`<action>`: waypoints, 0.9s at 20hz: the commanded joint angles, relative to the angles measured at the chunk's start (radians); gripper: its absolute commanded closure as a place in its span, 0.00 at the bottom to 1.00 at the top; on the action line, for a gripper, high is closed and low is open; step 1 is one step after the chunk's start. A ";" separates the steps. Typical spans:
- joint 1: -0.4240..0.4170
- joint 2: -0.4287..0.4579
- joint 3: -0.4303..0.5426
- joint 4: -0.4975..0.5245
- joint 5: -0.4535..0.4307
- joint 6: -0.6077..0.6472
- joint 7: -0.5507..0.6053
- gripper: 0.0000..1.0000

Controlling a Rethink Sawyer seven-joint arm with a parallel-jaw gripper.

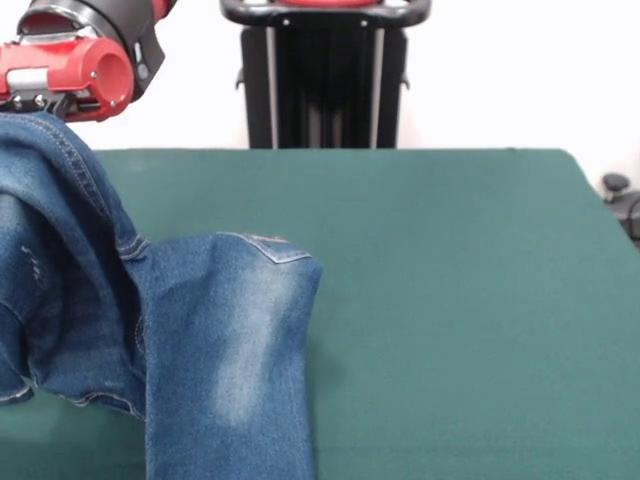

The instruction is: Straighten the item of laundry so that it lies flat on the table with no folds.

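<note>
Hand (40,108) at the lifted jeans (200,340) over the table (450,280), grip impossible to tell, fingers hidden

The jeans (215,340) take up the left part of the table (450,300), one portion lifted up toward the arm (80,60) at the upper left, the other lying flat and running off the near edge. To the right (and behind) the tabletop lies bare.
</note>
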 commanded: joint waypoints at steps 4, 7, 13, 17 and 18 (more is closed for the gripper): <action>0.086 -0.222 -0.067 0.240 0.105 0.080 0.206 0.00; 0.101 -0.348 -0.098 0.330 0.138 0.111 0.220 0.00; 0.120 -0.491 -0.144 0.442 0.153 0.158 0.244 0.00; 0.108 -0.486 -0.147 0.455 0.124 0.145 0.262 0.00; 0.100 -0.485 -0.143 0.454 0.112 0.144 0.267 0.00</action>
